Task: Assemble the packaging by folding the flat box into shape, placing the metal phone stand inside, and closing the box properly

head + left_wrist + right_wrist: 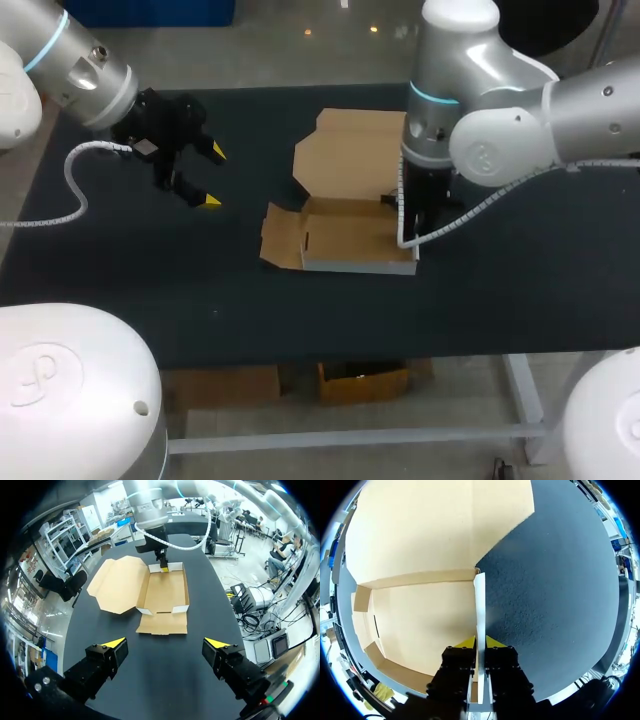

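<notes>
A brown cardboard box (345, 232) lies open in the middle of the black table (200, 280), its lid (345, 152) spread flat behind it and one end flap (280, 235) folded out to the left. My right gripper (480, 641) is shut on the box's right side wall (479, 605), one finger inside and one outside. The left wrist view shows the same gripper (163, 568) pointing down at the far end of the box (167, 587). My left gripper (212, 176) hangs open over the table to the left of the box, holding nothing. No metal phone stand shows in any view.
Bare black tabletop surrounds the box on all sides. My right arm's white cable (440, 230) loops down beside the box's right end. The table's front edge (330, 350) runs well below the box.
</notes>
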Robot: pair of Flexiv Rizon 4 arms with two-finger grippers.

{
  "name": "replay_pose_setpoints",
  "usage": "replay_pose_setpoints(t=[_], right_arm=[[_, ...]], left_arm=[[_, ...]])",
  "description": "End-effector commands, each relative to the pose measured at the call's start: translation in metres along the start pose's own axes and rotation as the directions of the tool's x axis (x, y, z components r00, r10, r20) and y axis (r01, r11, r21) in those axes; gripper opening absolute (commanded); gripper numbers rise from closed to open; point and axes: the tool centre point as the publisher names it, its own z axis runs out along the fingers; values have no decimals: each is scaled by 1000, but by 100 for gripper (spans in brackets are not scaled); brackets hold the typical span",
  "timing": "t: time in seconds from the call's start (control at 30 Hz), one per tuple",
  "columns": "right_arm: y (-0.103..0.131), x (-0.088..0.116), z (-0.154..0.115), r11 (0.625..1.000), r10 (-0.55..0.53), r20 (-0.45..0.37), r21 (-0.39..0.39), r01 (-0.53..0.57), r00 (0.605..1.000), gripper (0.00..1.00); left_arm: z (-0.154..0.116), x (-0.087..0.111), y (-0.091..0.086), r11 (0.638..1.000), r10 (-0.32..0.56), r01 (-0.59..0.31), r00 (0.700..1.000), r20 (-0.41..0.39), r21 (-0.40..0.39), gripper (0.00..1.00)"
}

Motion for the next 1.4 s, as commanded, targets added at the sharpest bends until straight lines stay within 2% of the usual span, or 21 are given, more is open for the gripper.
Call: replay_pose_setpoints(t=[0.03,0.2,0.27,0.63,1.07,1.4], right_arm=[[2,2,0,1000,1,5,10,-1,1000,7],[3,2,1,1000,1,8,14,-1,1000,5],[3,3,2,1000,-3,8,16,3,1000,0],[1,1,-1,999,-31,26,17,30,999,0],[3,-4,-9,1000,-1,209,22,-4,978,0],[6,-9,-7,999,22,313,30,-33,950,0]], left_arm=[[0,0,0,1000,0,0,1000,-1,-3,100],[0,0,0,1000,0,0,1000,-1,-3,100],[0,0,0,1000,0,0,1000,-1,-3,100],[0,0,0,1000,0,0,1000,-1,-3,100],[0,0,0,1000,0,0,1000,-1,-3,100],[0,0,0,1000,0,0,1000,-1,-3,100]])
